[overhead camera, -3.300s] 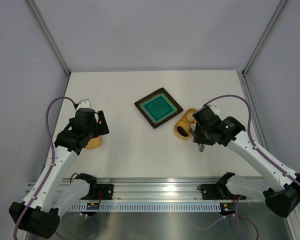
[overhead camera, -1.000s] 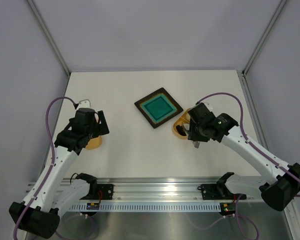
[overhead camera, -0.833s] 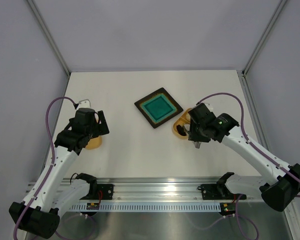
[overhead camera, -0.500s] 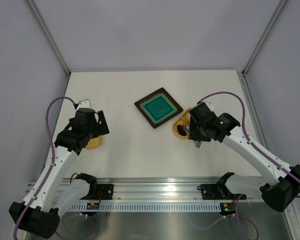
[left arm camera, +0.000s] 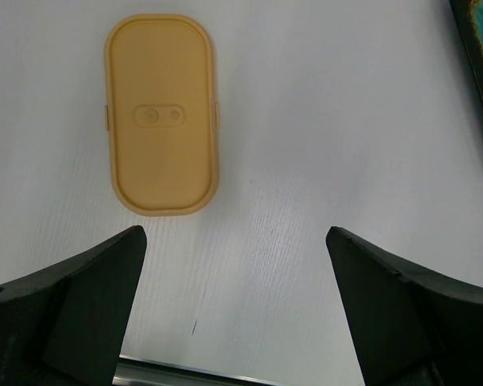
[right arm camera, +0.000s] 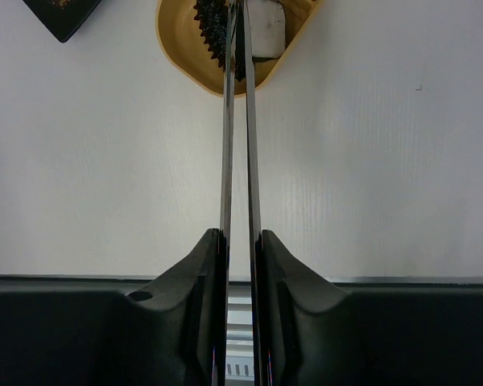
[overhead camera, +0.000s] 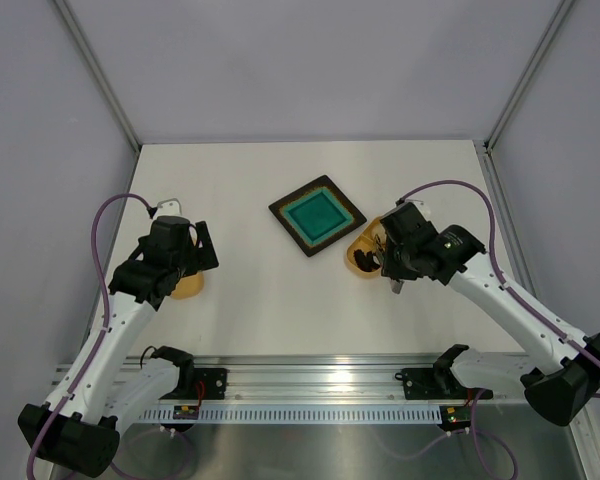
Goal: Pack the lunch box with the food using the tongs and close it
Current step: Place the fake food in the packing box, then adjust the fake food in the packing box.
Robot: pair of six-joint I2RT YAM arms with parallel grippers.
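My right gripper is shut on the tongs, whose two slim silver arms run almost parallel, close together, up to the lunch box. Their tips lie over a dark spiky food piece in the box, beside a white cube. Whether the tips pinch the dark piece I cannot tell. From above, the right gripper hangs at the near right edge of the lunch box. My left gripper stands wide open and holds nothing, just near of the flat yellow-orange lid.
A square teal plate with a dark rim lies just left of and behind the lunch box; its corner shows in the right wrist view. The lid lies at the left, partly under the left arm. A metal rail runs along the near edge.
The right gripper has shifted slightly to the left and toward the back beside the lunch box, with the tongs in it. The left arm has not moved.
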